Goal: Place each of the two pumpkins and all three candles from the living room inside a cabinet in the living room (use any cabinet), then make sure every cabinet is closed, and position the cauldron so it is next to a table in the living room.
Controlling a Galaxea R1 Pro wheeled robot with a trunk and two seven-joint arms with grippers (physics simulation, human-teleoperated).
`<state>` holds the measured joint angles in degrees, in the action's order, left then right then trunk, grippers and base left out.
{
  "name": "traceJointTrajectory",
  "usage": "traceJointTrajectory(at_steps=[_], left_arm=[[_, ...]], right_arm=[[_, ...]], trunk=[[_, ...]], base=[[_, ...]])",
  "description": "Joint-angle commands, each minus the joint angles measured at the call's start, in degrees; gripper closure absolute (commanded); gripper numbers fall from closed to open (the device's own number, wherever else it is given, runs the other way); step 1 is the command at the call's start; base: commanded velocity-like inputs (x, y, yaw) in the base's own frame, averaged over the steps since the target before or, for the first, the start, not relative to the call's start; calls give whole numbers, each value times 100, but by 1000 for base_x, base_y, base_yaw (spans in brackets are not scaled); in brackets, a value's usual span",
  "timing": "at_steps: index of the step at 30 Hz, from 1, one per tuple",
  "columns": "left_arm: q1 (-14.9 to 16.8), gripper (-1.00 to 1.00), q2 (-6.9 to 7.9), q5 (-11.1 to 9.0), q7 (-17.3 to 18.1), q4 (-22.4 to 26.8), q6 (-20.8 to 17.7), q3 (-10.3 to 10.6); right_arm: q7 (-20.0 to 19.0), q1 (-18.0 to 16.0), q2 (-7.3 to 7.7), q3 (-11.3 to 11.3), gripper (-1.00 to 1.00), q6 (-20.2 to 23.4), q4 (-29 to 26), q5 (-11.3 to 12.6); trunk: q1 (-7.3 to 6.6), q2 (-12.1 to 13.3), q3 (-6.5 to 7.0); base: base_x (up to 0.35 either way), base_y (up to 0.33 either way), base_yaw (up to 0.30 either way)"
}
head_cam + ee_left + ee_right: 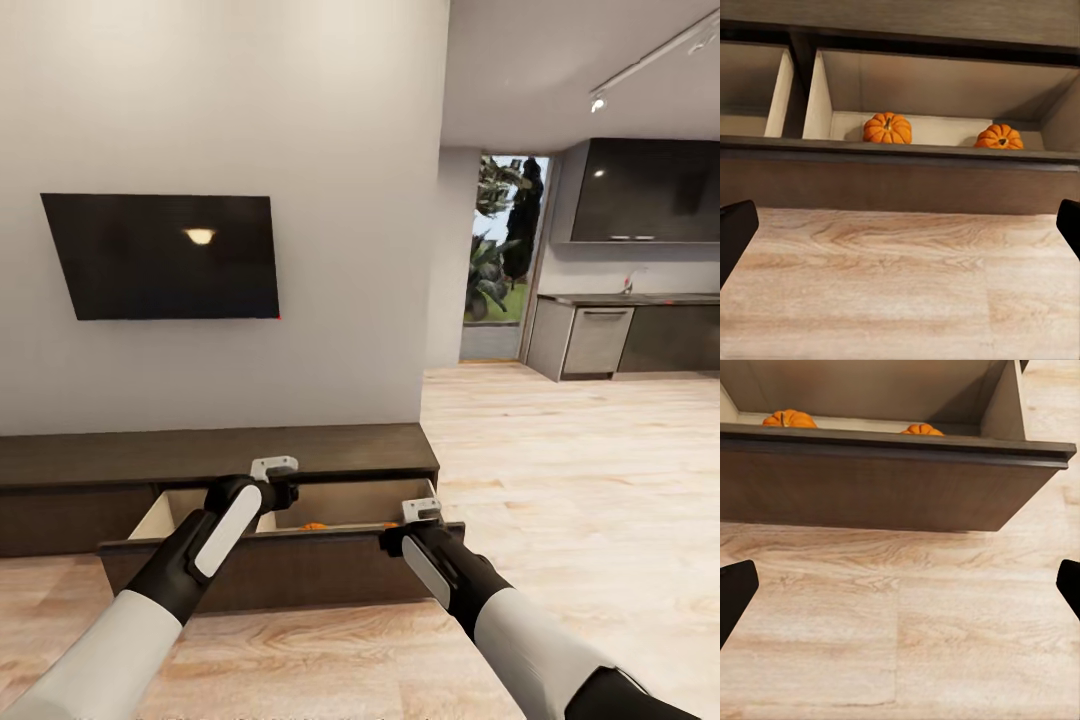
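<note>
Below the black wall TV (165, 256), at the lower left of the head view, the cabinet (215, 455) is standing against the wall with one drawer (290, 575) pulled out over the plank floor (560, 480). Two pumpkins are lying inside that drawer, well apart: in the left wrist view one pumpkin (888, 128) is sitting near the middle of the frame and the other pumpkin (999, 138) toward the right, both on the drawer's pale bottom near its back wall. A second, neighbouring compartment (750, 94) is showing at the upper left of that view, with nothing visible in it. Two arms are reaching toward the drawer. The left gripper (275, 468) is hovering above the open drawer, and the right gripper (421, 512) is sitting at the drawer front's right end. Both pincers are spread wide with nothing between their dark fingertips (735, 229), as the wrist views show. A grey kitchen (620, 335) is lying at the right of the frame.
</note>
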<state>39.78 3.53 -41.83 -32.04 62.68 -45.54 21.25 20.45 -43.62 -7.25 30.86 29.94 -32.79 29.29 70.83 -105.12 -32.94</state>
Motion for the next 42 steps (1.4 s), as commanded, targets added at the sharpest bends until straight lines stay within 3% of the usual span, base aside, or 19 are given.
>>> traceJointTrajectory(at_steps=[1,9,15,34,42], left_arm=[[6,-100,7,-60,-59,3,11,19],[17,-100,-5,-51,-44,-362,128,27],[21,-100,-10,-48,-30,-724,452,55],[28,-100,-31,-34,-21,-1001,574,93],[30,-100,-30,-29,-14,-1212,916,247]], right_arm=[[56,-7,4,35,-100,13,-8,59],[56,-7,4,35,-100,-19,-8,59],[56,-7,11,29,-100,-149,-10,64],[47,-7,21,26,-100,-173,-19,100],[15,1,15,29,-100,-188,-92,112]], trunk=[[22,-45,-25],[198,-366,-169],[330,-607,-276],[747,-1369,-618],[923,-1690,-761]], base=[[0,0,0],[0,0,0],[0,0,0],[0,0,0],[0,0,0]])
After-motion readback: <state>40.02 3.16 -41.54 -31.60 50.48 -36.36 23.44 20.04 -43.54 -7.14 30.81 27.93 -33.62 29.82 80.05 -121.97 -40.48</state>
